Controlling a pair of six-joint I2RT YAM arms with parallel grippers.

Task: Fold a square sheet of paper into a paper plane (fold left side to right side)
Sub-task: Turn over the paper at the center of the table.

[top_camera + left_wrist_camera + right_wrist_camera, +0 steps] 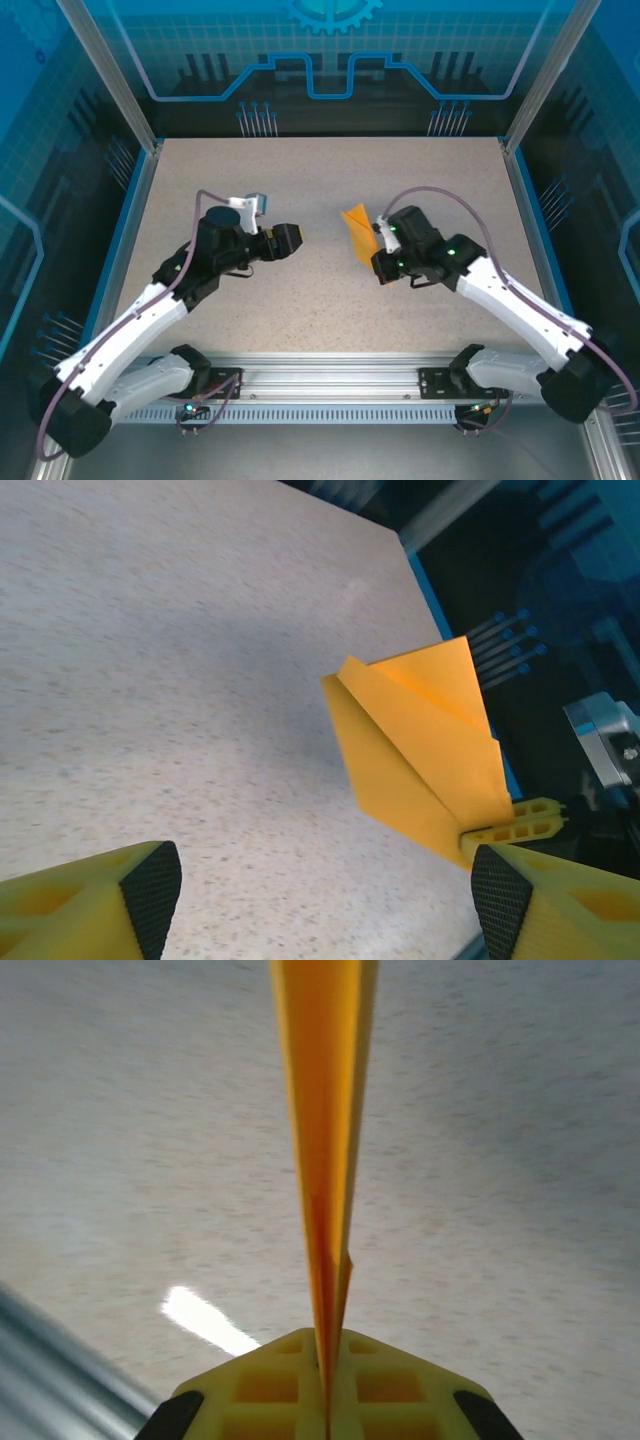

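Yellow and black, the right tool (327, 1400) was clenched on the plane (322, 1110), pinching one pointed end at the bottom centre of the right wrist view. From there the orange paper ran straight to the top edge of that frame, seen edge-on as a thin blade, so its long axis lay in line with the tool's own reach. In the top view the plane sat just right of centre, slanting from the tool at lower right toward the upper left. It seemed lifted off the tabletop (300, 180) rather than lying on it, though I could not be sure.

The left tool (289, 241) stood left of centre in the top view, grasping nothing, its jaws wide apart at the two lower corners of the left wrist view. It pointed right, at the plane, with a strip of bare tabletop between them. From that side the plane showed its broad folded face, right of centre in the frame, the flaps fanning up and left from the pinched corner at lower right.

By my reading, the next move hinged on that facing. The plane's free end pointed away from the right tool and lay nearer the left one, which would have to cross the gap from the left to take it.
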